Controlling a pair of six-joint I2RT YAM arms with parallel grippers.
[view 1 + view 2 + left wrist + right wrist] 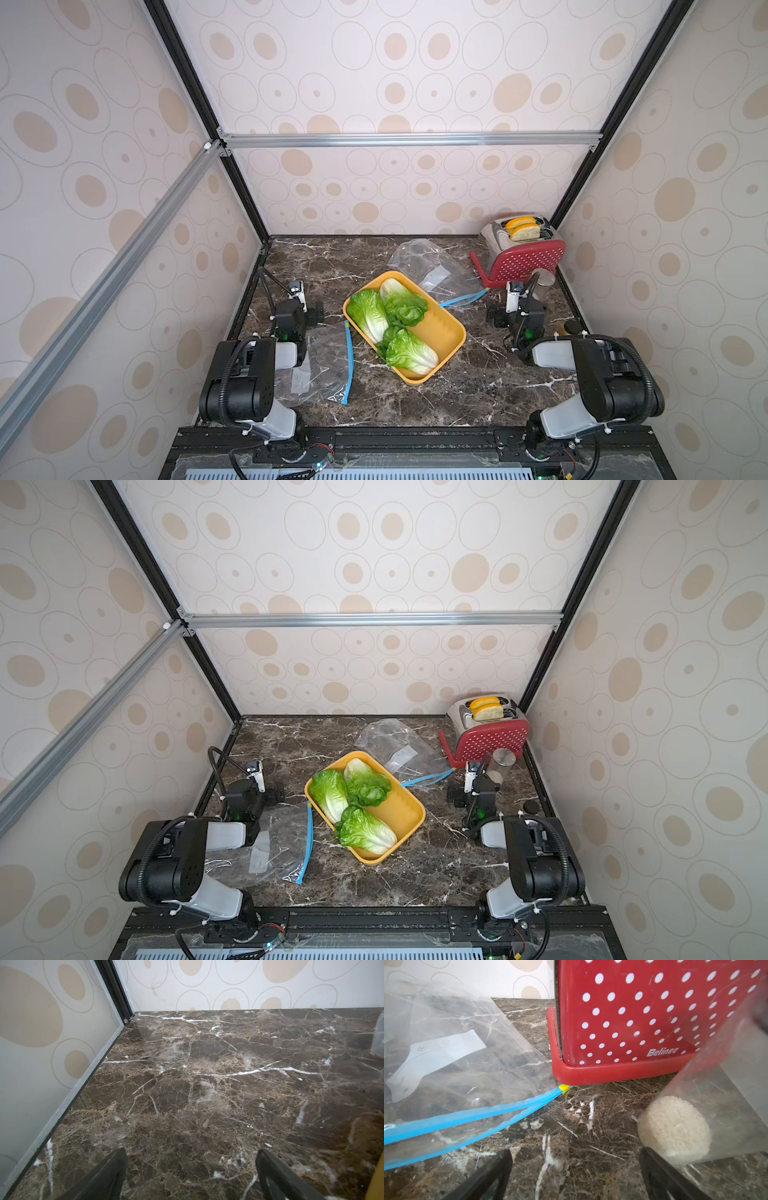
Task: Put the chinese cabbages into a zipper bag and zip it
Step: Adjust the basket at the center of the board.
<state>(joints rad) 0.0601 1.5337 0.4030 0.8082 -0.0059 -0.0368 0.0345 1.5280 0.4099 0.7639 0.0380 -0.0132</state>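
Three chinese cabbages [368, 313] [403, 301] [411, 355] lie in a yellow tray [446, 332] at the table's middle, seen in both top views [368, 833]. One clear zipper bag [324, 365] with a blue zip lies flat at the front left, partly under my left arm. Another zipper bag [432, 266] lies behind the tray; the right wrist view shows its blue zip parted and a yellow slider [564, 1088]. My left gripper [191, 1159] is open over bare marble, left of the tray. My right gripper [575, 1159] is open with nothing in it, right of the tray.
A red dotted toaster [519, 249] with bread slices stands at the back right, close ahead of my right gripper [515, 309]. A clear jar [675, 1128] holding white grains stands beside it. Patterned walls close three sides. The tray's edge [378, 1178] shows in the left wrist view.
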